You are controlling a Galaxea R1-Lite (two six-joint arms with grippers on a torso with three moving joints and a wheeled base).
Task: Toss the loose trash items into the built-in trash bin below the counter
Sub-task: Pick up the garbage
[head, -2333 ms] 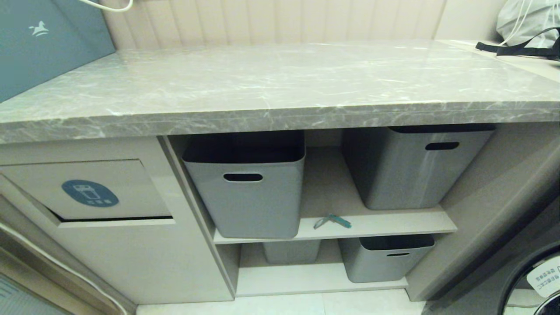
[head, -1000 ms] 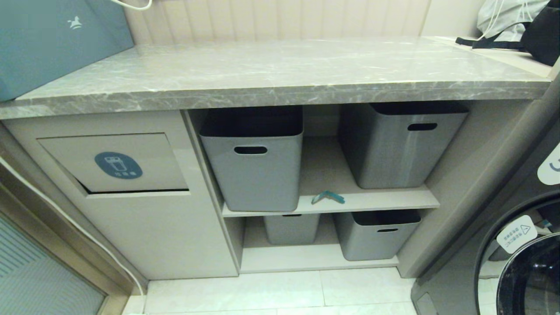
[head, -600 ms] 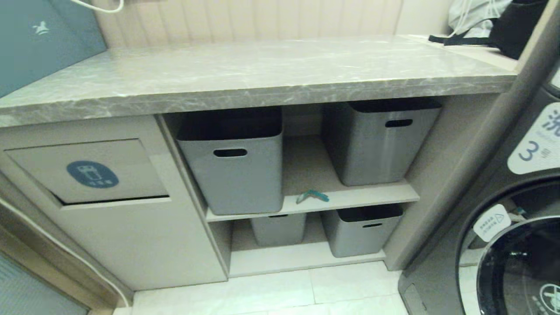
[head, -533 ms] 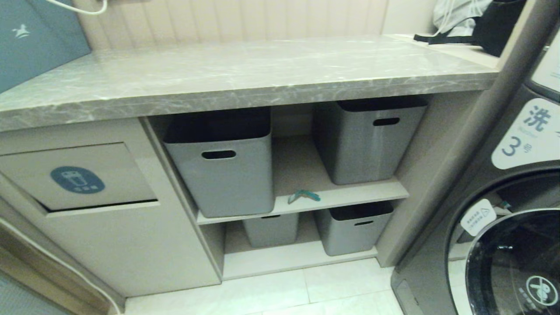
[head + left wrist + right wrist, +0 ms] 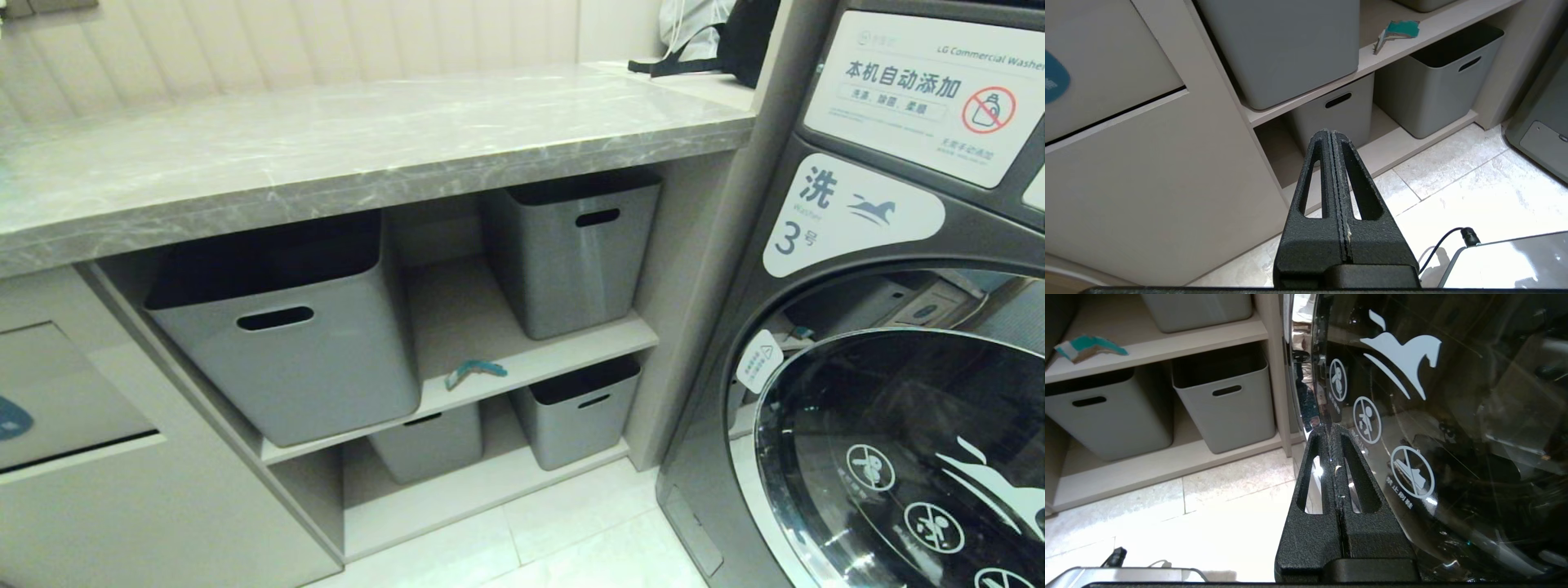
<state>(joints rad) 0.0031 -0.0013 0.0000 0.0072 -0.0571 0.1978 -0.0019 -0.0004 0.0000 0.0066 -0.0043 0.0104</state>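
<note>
View swung right, torn teal-and-tan wrapper strip [image 5: 476, 372] on shelf [image 5: 571, 351]

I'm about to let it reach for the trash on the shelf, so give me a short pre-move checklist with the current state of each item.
1. Scrap located: ok. The teal wrapper scrap lies on the upper shelf near its front edge, between two grey tubs.
2. Scrap free to pick: ok. Nothing lies on it.
3. Left gripper empty: ok. Shut, holding nothing, low in front of the cabinet.
4. Right gripper empty: ok. Shut, close to the washer door.
5. Jaws ready to grasp: not ok. Both need opening.
6. Bin flap within sight: not ok. Only its edge shows at the far left of the head view.
</note>
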